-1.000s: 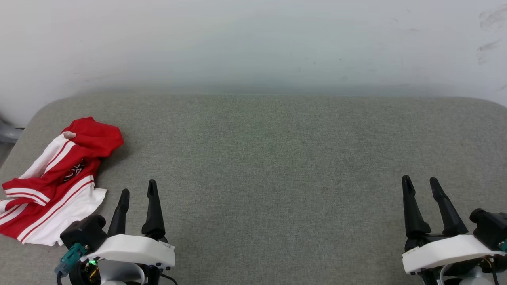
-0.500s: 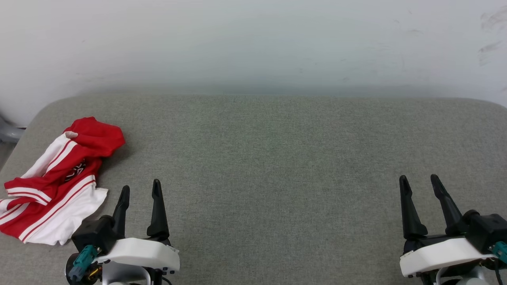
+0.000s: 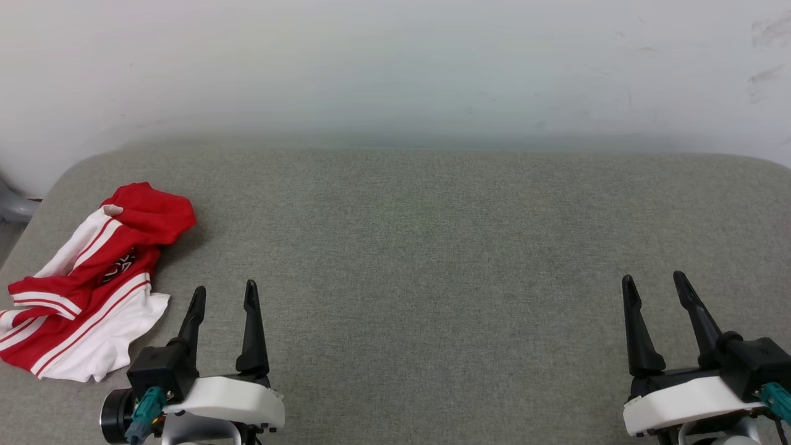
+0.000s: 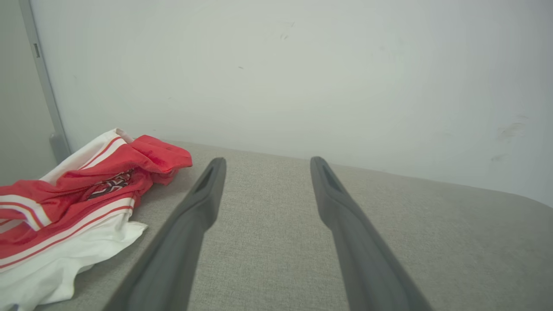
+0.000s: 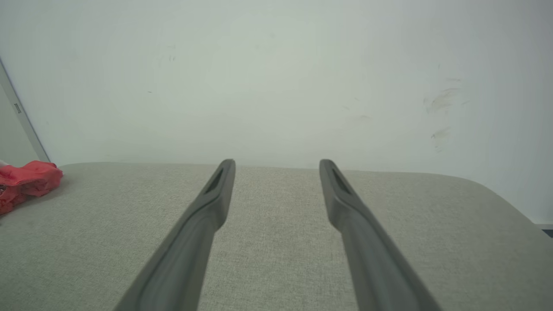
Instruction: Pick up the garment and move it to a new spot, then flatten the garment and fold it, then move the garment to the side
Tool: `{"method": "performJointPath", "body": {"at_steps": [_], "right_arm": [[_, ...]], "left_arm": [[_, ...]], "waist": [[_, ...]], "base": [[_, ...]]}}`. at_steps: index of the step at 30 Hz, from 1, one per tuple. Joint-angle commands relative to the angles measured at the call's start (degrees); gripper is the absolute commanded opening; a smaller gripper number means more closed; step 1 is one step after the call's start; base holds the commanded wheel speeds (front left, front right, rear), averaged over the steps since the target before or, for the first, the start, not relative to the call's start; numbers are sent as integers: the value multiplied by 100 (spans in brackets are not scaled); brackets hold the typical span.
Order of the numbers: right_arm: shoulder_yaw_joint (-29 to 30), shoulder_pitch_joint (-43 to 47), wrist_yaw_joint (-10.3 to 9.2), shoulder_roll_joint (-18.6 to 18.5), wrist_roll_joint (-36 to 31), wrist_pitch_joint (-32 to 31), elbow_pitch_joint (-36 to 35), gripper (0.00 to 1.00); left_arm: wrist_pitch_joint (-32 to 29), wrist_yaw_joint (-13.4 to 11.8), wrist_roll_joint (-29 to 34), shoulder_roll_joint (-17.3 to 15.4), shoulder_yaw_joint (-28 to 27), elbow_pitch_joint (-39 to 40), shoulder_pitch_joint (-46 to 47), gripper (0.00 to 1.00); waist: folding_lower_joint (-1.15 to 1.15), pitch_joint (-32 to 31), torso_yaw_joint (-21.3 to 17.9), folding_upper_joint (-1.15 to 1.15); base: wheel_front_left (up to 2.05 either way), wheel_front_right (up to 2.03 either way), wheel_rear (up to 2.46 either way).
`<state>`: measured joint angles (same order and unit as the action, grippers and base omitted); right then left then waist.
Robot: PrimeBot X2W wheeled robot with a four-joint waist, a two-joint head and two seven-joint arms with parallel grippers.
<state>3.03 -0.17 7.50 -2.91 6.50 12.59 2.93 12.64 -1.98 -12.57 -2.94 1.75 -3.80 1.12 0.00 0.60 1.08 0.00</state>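
You have the garment lying in a crumpled heap at the left end of the grey fabric-covered surface, close to its rounded left edge. A red fold is humped at the far end of the heap. White panels with red stripes spread toward the near side, and a patch of black, white-outlined print shows in a crease near the middle; it cannot be read. Your left gripper stands at the near edge just to the right of the garment's white hem, apart from it, with a strip of grey fabric visible between the hem and the nearer finger. Its two dark fingers are spread wide, point away from the robot, and have bare surface between them in the left wrist view. Your right gripper is at the near right, well apart from the garment, with most of the surface lying between them. Its fingers are likewise spread wide and point toward the pale wall behind the surface. The right wrist view shows the garment's red fold at its far left edge. The wall carries faint scuff marks at the upper right.
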Motion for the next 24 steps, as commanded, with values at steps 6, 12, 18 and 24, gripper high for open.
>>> {"method": "performJointPath", "body": {"at_steps": [6, 12, 18, 24], "right_arm": [[-6, 26, -2, 4, -257, 117, -77, 100], [-9, 50, -2, 5, -420, 171, -112, 100], [6, 82, -3, 6, -450, 230, -112, 100], [24, 93, -3, 6, -263, 266, -44, 100]], "left_arm": [[103, 58, 331, 2, 17, 49, -65, 100], [170, 88, 564, 5, 16, 45, -64, 100], [234, 71, 755, 6, 37, 44, -81, 100], [267, 58, 837, 6, 53, 38, -92, 100]], "waist": [[0, 2, -2, 0], [0, 13, 2, 0], [0, 19, 8, 0], [0, 27, 5, 0]], "base": [[0, 0, 0], [0, 0, 0], [0, 0, 0], [0, 0, 0]]}}
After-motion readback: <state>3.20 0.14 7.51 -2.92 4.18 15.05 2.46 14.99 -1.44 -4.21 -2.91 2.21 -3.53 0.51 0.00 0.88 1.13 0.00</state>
